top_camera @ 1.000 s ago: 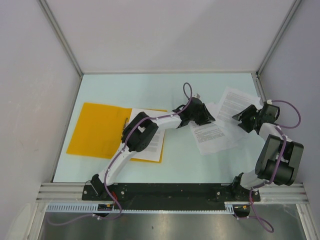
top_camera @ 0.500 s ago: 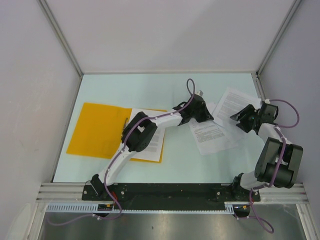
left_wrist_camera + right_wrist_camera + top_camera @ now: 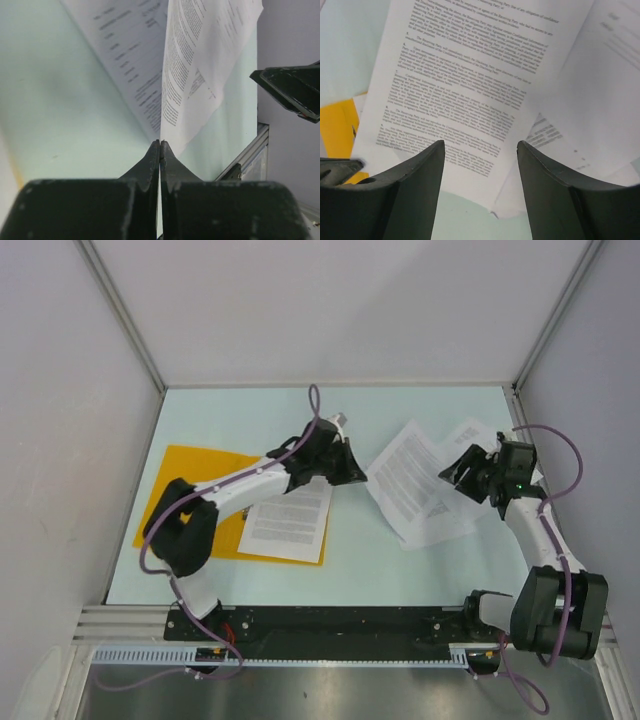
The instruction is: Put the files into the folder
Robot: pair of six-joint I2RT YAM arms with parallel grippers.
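Note:
The orange-yellow folder [image 3: 185, 495] lies flat at the left with one printed sheet [image 3: 290, 525] on its right half. My left gripper [image 3: 358, 476] is shut on the near corner of another sheet [image 3: 405, 475] and holds it raised and curling; the wrist view shows the jaws [image 3: 160, 141] closed on that sheet [image 3: 200, 60]. More sheets [image 3: 455, 525] lie overlapped under it at the right. My right gripper [image 3: 455, 475] is open and empty, hovering over these sheets [image 3: 470, 75], its jaws [image 3: 480, 145] wide apart.
Grey walls enclose the pale green table on three sides. An aluminium frame post [image 3: 520, 415] stands close behind the right arm. The folder's edge [image 3: 335, 125] and part of the left gripper show at the left of the right wrist view.
My left arm has swung left, drawing the gripped sheet off the pile towards the folder. My right gripper has shifted slightly left and up, still open.

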